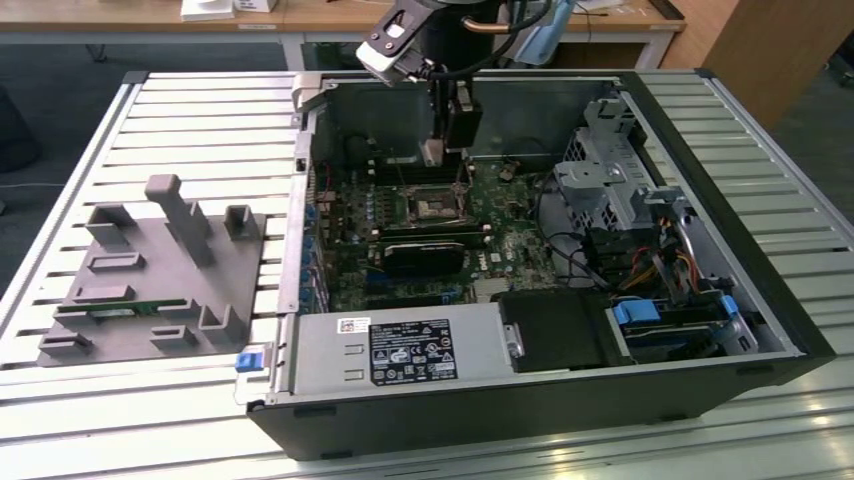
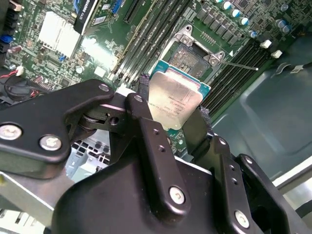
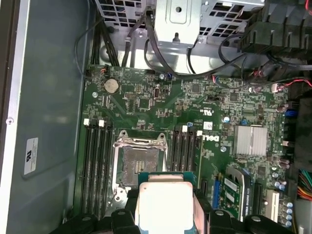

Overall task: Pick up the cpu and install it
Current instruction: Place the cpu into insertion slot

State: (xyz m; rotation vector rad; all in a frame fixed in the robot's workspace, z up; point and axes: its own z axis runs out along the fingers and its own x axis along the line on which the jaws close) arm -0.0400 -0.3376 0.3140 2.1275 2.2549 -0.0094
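Observation:
The cpu (image 2: 174,99) is a flat square chip with a shiny silver top and a teal-green rim; it also shows in the first wrist view as the cpu (image 3: 165,202). My gripper (image 2: 171,117) is shut on it, one black finger on each side. In the exterior view my gripper (image 1: 445,152) hangs inside the open computer case, just above the motherboard (image 1: 501,215). The bare socket (image 3: 140,161) with its metal frame lies on the board close below the chip, and the socket (image 1: 430,205) sits a little in front of the fingertips in the exterior view.
Memory slots (image 3: 95,161) flank the socket on both sides. A black heatsink block (image 1: 427,255) lies nearer the case front. A drive cage and cables (image 1: 627,200) fill the exterior view's right side. A grey parts fixture (image 1: 154,280) stands on the slatted table at the exterior view's left.

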